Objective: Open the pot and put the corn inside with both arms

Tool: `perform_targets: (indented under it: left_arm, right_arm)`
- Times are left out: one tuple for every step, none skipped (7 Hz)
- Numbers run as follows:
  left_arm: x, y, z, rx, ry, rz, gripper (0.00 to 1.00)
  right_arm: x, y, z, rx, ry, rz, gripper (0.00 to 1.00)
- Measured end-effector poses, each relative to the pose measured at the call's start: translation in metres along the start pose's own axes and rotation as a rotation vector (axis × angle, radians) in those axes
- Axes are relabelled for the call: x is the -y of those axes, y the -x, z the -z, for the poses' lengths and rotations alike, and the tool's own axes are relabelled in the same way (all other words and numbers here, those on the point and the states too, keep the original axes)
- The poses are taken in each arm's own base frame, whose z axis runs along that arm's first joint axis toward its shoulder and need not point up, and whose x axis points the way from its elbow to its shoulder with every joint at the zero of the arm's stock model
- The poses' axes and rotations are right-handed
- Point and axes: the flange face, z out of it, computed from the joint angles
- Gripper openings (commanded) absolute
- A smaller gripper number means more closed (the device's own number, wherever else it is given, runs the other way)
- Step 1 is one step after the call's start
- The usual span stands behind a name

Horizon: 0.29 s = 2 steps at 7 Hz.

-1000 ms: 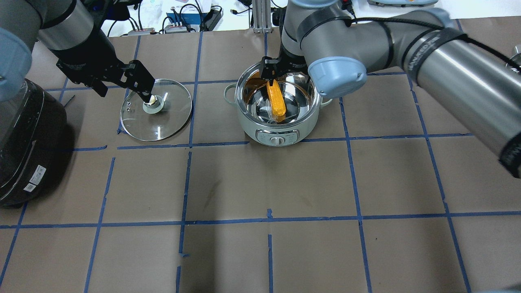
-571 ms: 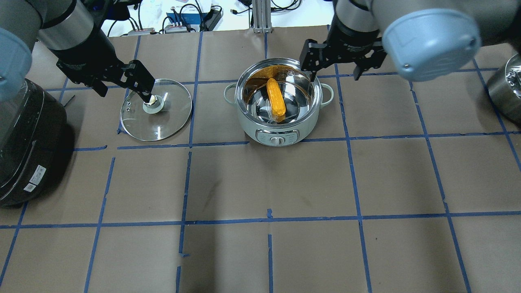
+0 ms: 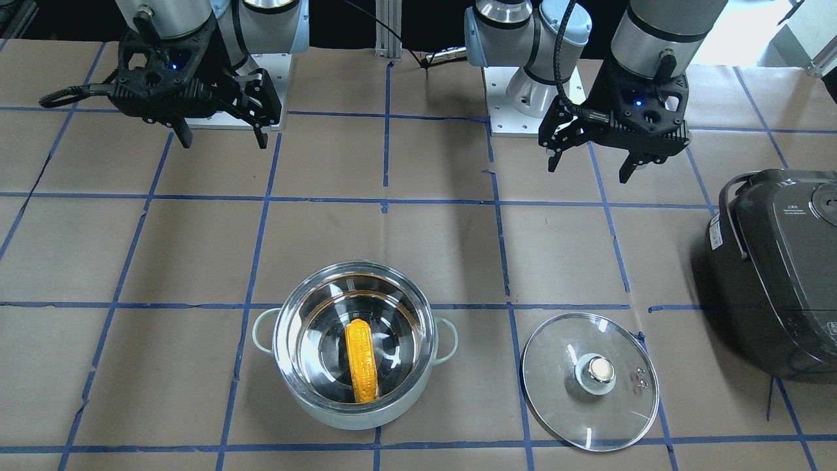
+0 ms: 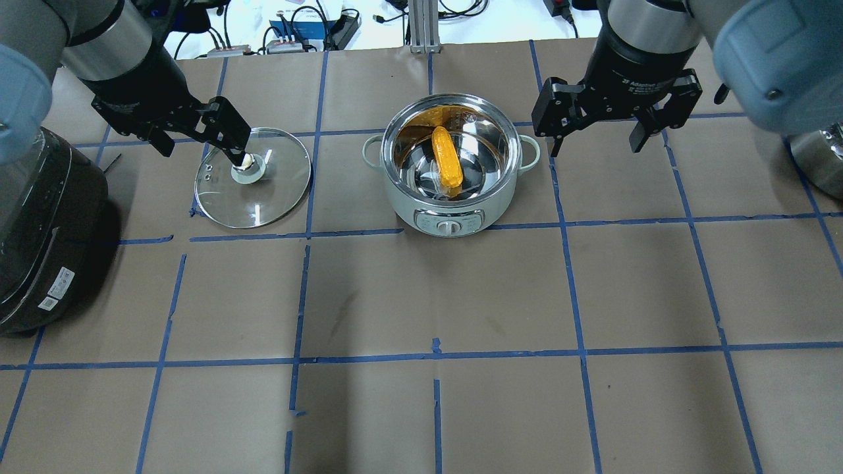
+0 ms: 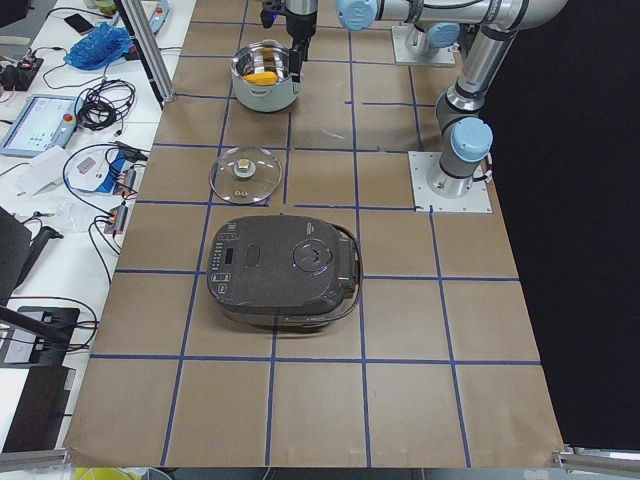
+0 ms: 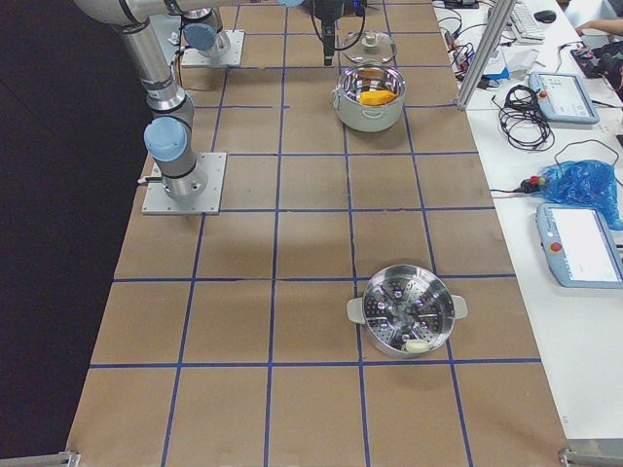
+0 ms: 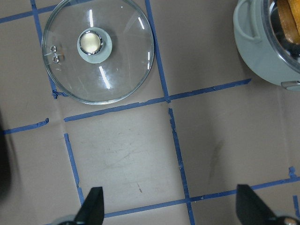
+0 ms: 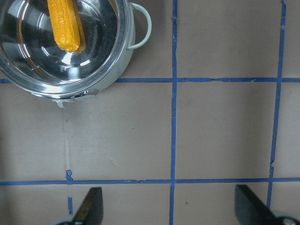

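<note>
From where I stand the job looks all but done: the pot [image 4: 421, 212] sits open in the middle of the desk [image 4: 428, 296], and the corn [image 4: 446, 162] lies inside it, slanted across the shiny bottom with one end resting up against the wall. The glass lid [image 3: 590, 381] lies flat on the desk just beside the pot, knob up, between it and the dark rice cooker [image 3: 778, 275]. The left fingers [image 7: 90, 208] hang high over the desk on the lid's side, spread wide with nothing between them; from the overhead camera they seem to sit on the knob, but the front view shows them well above and apart from it. The right fingers [image 8: 89, 208] are likewise spread wide and empty, raised off to the pot's other side, high above its pale loop handle and well clear of it. What is left, I'd say, is only a clean retreat: each arm should pull up and back toward its own base, keeping its fingers apart, the right one giving that handle a wide berth so the pot doesn't get nudged, and the left one leaving the lid where it lies
</note>
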Motion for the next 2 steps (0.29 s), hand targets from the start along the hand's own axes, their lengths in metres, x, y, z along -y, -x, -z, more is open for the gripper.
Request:
perform_targets:
  left_arm:
    - [0.0000,-0.0001,-0.0001,0.000,0.000,0.000,1.00]
    - [0.0000,-0.0001,-0.0001,0.000,0.000,-0.001,1.00]
  right_arm:
    - [0.0014,-0.0017,-0.0005,0.002,-0.003,-0.006,1.00]
    - [0.0039,-0.0038,-0.0015,0.007,-0.002,-0.014,1.00]
